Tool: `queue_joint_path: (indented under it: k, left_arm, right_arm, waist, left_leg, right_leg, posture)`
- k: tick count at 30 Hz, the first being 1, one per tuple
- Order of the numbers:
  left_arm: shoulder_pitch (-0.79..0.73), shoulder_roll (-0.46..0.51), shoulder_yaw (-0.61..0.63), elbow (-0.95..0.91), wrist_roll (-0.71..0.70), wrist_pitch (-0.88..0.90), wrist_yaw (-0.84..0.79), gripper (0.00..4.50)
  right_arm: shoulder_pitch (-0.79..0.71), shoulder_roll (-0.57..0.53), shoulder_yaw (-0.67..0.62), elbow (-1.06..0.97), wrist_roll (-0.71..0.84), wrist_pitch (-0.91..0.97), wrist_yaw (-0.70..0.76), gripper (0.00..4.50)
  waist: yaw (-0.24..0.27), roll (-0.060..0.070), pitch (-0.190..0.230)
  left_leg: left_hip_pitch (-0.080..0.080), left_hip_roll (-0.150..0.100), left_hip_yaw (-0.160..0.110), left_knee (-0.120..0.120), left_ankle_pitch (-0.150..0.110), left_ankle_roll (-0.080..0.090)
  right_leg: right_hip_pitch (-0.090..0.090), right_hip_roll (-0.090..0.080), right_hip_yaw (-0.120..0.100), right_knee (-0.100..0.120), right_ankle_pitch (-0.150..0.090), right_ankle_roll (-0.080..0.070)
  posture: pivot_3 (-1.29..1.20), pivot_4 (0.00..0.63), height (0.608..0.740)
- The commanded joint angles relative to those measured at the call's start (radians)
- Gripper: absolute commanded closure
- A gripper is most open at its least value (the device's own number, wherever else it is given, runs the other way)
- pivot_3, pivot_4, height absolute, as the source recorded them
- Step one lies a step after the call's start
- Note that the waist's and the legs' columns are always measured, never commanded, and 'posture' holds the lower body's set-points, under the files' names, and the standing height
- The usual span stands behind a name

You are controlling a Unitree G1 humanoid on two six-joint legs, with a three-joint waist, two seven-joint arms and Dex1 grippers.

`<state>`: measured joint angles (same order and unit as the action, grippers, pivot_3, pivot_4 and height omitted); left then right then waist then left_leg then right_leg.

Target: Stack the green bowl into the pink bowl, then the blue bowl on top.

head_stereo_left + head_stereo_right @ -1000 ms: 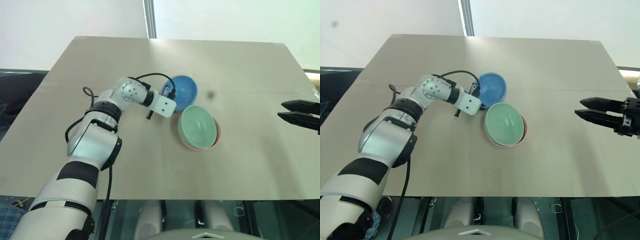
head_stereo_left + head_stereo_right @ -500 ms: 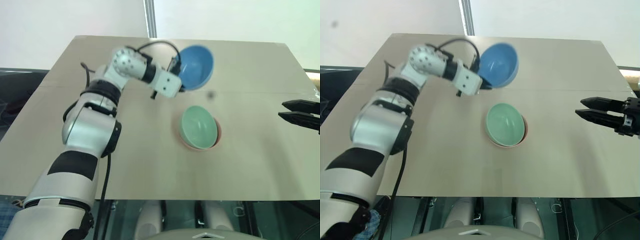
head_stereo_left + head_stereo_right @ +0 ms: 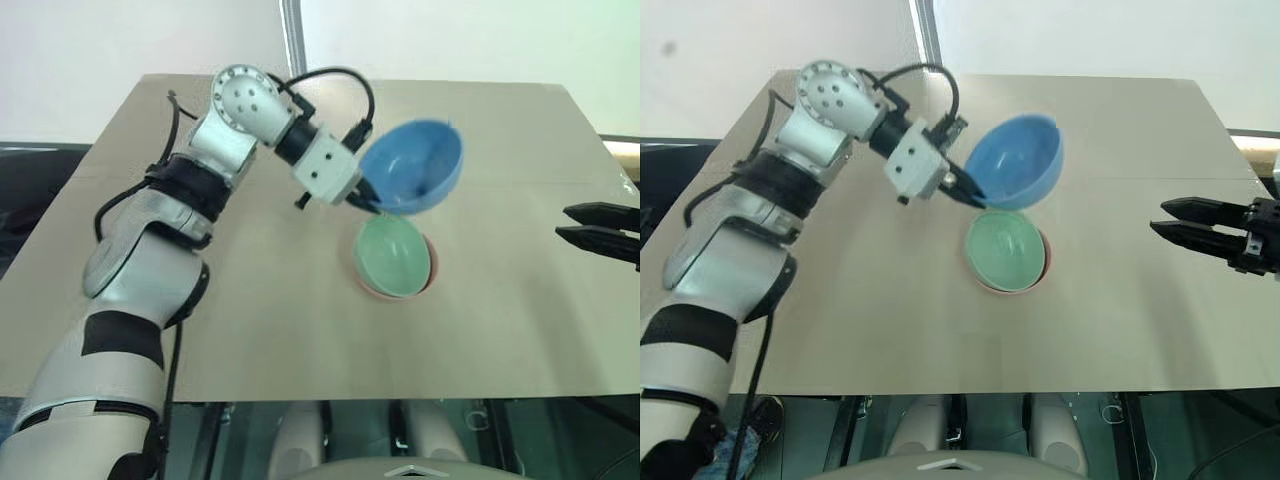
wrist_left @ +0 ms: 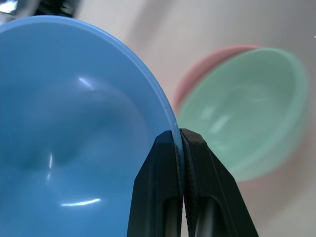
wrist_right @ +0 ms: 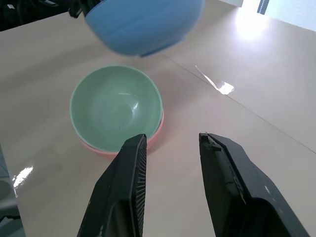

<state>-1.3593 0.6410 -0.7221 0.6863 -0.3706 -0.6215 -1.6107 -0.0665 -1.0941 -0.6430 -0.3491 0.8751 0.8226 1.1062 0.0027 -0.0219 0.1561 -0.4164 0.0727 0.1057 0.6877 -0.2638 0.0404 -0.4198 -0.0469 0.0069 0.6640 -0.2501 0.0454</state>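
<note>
Left pincer (image 4: pixel 180 140) is clamped on the rim of the blue bowl (image 3: pixel 412 167), one black finger inside the bowl and one outside, as the left wrist view shows. It holds the bowl in the air, tilted, clear of the worktop (image 3: pixel 480 330); in the head views the bowl's lower edge overlaps the far rim of the green bowl (image 3: pixel 391 255), and the right wrist view shows a gap between the two. The green bowl sits nested in the pink bowl (image 3: pixel 430 275), whose salmon rim shows around its edge, and the pair rests upright near the middle of the worktop. Right pincer (image 3: pixel 1162 218) hangs at the right side of the worktop, well apart from the bowls, its two fingers parted with nothing between them.
</note>
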Motion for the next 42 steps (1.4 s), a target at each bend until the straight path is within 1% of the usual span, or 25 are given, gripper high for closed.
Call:
queue_joint_path:
  k: [1, 3, 7, 10, 12, 18, 21, 22, 23, 24, 25, 27, 32, 34, 36, 38, 40, 42]
  left_arm:
    - [-0.012, 0.079, -0.117, -0.101, -0.078, 0.041, -0.004, 4.43]
    - [-0.011, 0.084, -0.140, -0.107, -0.097, 0.040, -0.004, 4.43]
    - [0.021, 0.049, -0.146, -0.096, -0.118, 0.046, -0.004, 4.43]
    - [0.034, 0.015, -0.113, -0.061, -0.100, 0.011, -0.004, 4.43]
    - [0.037, 0.000, -0.094, -0.057, -0.112, 0.025, -0.004, 4.43]
    - [0.047, 0.016, -0.136, -0.069, -0.101, 0.018, -0.004, 4.43]
    - [0.046, 0.014, -0.126, -0.067, -0.101, 0.025, -0.004, 4.43]
    - [0.045, 0.010, -0.116, -0.062, -0.098, 0.021, -0.004, 3.80]
    - [0.045, 0.007, -0.108, -0.058, -0.096, 0.020, -0.004, 3.63]
    - [0.045, 0.004, -0.101, -0.056, -0.095, 0.017, -0.004, 3.35]
    - [0.046, 0.001, -0.094, -0.052, -0.092, 0.011, -0.004, 2.78]
    - [0.047, 0.000, -0.090, -0.051, -0.091, 0.011, -0.004, 2.17]
    - [0.034, -0.001, -0.057, -0.026, -0.082, 0.016, -0.004, 2.17]
    - [0.011, -0.012, -0.014, 0.021, -0.071, 0.030, -0.004, 2.17]
    - [-0.008, -0.016, 0.038, 0.058, -0.084, 0.086, -0.004, 2.17]
    - [-0.015, 0.005, 0.085, 0.060, -0.129, 0.183, -0.004, 2.17]
    - [-0.012, 0.047, 0.122, 0.032, -0.181, 0.294, -0.004, 2.17]
    - [0.011, 0.141, 0.179, -0.035, -0.280, 0.488, -0.004, 2.17]
  right_arm:
    - [0.013, -0.001, -0.069, -0.030, 0.010, -0.007, -0.003, 2.59]
    - [0.018, -0.001, -0.073, -0.034, 0.012, -0.008, -0.006, 2.59]
    - [0.021, 0.004, -0.075, -0.041, 0.016, -0.009, -0.016, 2.59]
    - [0.027, 0.009, -0.078, -0.046, 0.017, -0.009, -0.019, 2.59]
    - [0.031, 0.011, -0.081, -0.049, 0.016, -0.010, -0.020, 2.59]
    - [0.031, 0.013, -0.079, -0.049, 0.017, -0.014, -0.025, 2.59]
    - [0.033, 0.014, -0.080, -0.049, 0.017, -0.015, -0.026, 2.59]
    - [0.034, 0.015, -0.080, -0.049, 0.017, -0.015, -0.026, 2.59]
    - [0.034, 0.015, -0.079, -0.049, 0.018, -0.015, -0.027, 2.59]
    - [0.033, 0.015, -0.079, -0.049, 0.017, -0.015, -0.027, 2.59]
    - [0.033, 0.015, -0.078, -0.049, 0.017, -0.016, -0.027, 2.59]
    - [0.031, 0.015, -0.074, -0.049, 0.017, -0.017, -0.028, 2.59]
    - [0.022, 0.011, -0.064, -0.039, 0.015, -0.022, -0.025, 2.59]
    - [0.020, 0.009, -0.062, -0.037, 0.016, -0.023, -0.023, 2.59]
    - [0.019, 0.008, -0.061, -0.036, 0.017, -0.023, -0.022, 2.59]
    - [0.023, 0.005, -0.064, -0.037, 0.016, -0.021, -0.019, 2.59]
    - [0.030, 0.003, -0.070, -0.038, 0.014, -0.020, -0.014, 2.59]
    - [0.046, 0.004, -0.091, -0.040, 0.013, -0.015, -0.007, 2.59]
  waist:
    - [0.004, 0.000, 0.000]
    - [0.010, 0.000, 0.000]
    - [0.014, 0.000, 0.000]
    - [0.012, 0.000, 0.000]
    - [0.012, 0.000, 0.000]
    - [0.010, 0.000, 0.000]
    - [0.011, 0.000, 0.000]
    - [0.011, 0.000, 0.000]
    - [0.012, 0.000, 0.000]
    - [0.012, 0.000, 0.000]
    - [0.012, 0.000, 0.000]
    - [0.012, 0.000, 0.000]
    - [0.011, 0.000, 0.000]
    - [0.011, 0.000, 0.000]
    - [0.011, -0.001, 0.000]
    - [0.011, -0.001, 0.000]
    - [0.008, 0.000, 0.000]
    - [0.005, 0.000, 0.001]
  left_leg:
    - [0.000, 0.000, 0.000, 0.000, 0.000, 0.000]
    - [0.000, 0.000, 0.000, 0.000, 0.000, 0.000]
    - [-0.001, 0.000, 0.000, 0.001, 0.000, 0.000]
    - [-0.001, 0.000, 0.000, 0.001, 0.000, 0.000]
    - [-0.001, 0.000, 0.000, 0.001, 0.000, 0.000]
    - [0.000, 0.000, 0.000, 0.001, 0.000, 0.000]
    - [0.000, 0.000, 0.000, 0.001, 0.000, 0.000]
    - [0.000, 0.000, 0.000, 0.001, 0.000, 0.000]
    - [0.000, 0.000, 0.000, 0.001, 0.000, 0.000]
    - [0.000, 0.000, 0.000, 0.001, 0.000, 0.000]
    - [-0.001, 0.000, 0.000, 0.001, 0.000, 0.000]
    - [-0.001, 0.000, 0.000, 0.001, 0.000, 0.000]
    - [0.000, 0.000, 0.000, 0.001, 0.000, 0.000]
    - [0.000, 0.000, 0.000, 0.001, 0.000, 0.000]
    - [0.000, 0.000, 0.000, 0.001, 0.000, 0.000]
    - [-0.001, 0.000, 0.000, 0.001, 0.000, 0.000]
    - [-0.001, 0.000, 0.000, 0.000, 0.000, 0.000]
    - [-0.001, 0.000, 0.000, 0.000, 0.000, 0.000]
  right_leg:
    - [0.000, 0.000, 0.000, 0.000, 0.000, 0.000]
    - [0.000, 0.000, 0.000, -0.001, 0.000, 0.000]
    - [0.000, 0.000, -0.001, -0.001, 0.000, 0.000]
    - [0.000, 0.000, 0.000, -0.001, 0.000, 0.000]
    - [0.000, 0.000, 0.000, -0.001, 0.000, 0.000]
    - [0.000, 0.000, 0.000, -0.001, 0.000, 0.000]
    - [0.000, 0.000, 0.000, -0.001, 0.000, 0.000]
    - [0.000, 0.000, 0.000, -0.001, 0.000, 0.000]
    - [0.000, 0.000, 0.000, -0.001, 0.000, 0.000]
    - [0.000, 0.000, 0.000, -0.001, 0.000, 0.000]
    - [0.000, 0.000, 0.000, -0.001, 0.000, 0.000]
    - [0.000, 0.000, 0.000, -0.001, 0.000, 0.000]
    - [0.000, 0.000, 0.000, -0.001, 0.000, 0.000]
    - [0.000, 0.000, 0.000, -0.001, 0.000, 0.000]
    - [0.000, 0.000, 0.000, -0.001, 0.000, 0.000]
    - [0.000, 0.000, -0.001, -0.001, 0.000, 0.000]
    - [0.000, 0.000, 0.000, -0.001, 0.000, 0.000]
    - [0.000, 0.000, 0.000, -0.001, 0.000, 0.000]
  posture:
    - [0.00, 0.150, 0.740]
    - [0.00, 0.150, 0.740]
    - [0.00, 0.150, 0.740]
    - [0.00, 0.150, 0.740]
    - [0.00, 0.150, 0.740]
    - [0.00, 0.150, 0.740]
    - [0.00, 0.150, 0.740]
    - [0.00, 0.150, 0.740]
    - [0.00, 0.150, 0.740]
    - [0.00, 0.150, 0.740]
    - [0.00, 0.150, 0.740]
    - [0.00, 0.150, 0.740]
    - [0.00, 0.150, 0.740]
    - [0.00, 0.150, 0.740]
    - [0.00, 0.150, 0.740]
    - [0.00, 0.150, 0.740]
    - [0.00, 0.150, 0.740]
    - [0.00, 0.150, 0.740]
